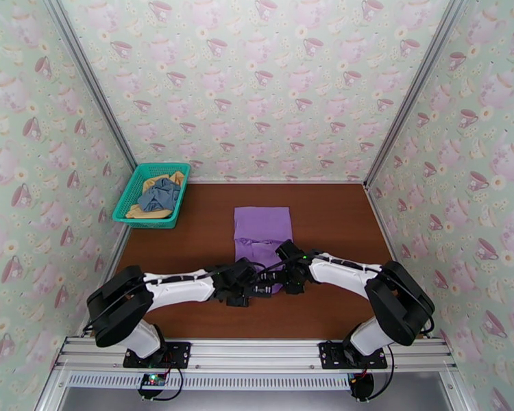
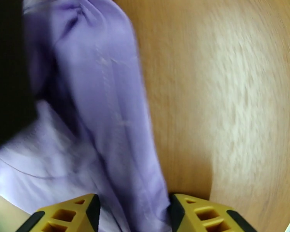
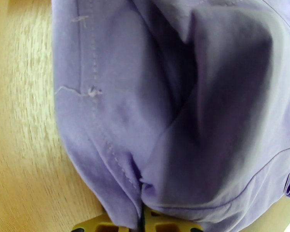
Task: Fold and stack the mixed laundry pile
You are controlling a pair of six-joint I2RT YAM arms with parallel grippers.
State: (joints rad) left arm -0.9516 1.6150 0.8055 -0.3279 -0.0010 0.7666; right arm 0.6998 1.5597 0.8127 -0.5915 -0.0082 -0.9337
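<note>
1. Both yellow jaws sit at the purple cloth T-shirt (image 3: 152, 113): right jaws clamped on its edge, left jaws apart around a fold.
2. It lies mid brown wooden worktop (image 1: 325, 220).
3. Grey-blue cloth (image 1: 160, 194), mustard-yellow cloth (image 1: 151, 214): inside teal mesh basket (image 1: 125, 202).

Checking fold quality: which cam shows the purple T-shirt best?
Top external: the purple T-shirt shows nearly whole, its outline on the table clear. Left wrist gives one blurred fold; right wrist, a close-up of bunched cloth.
</note>
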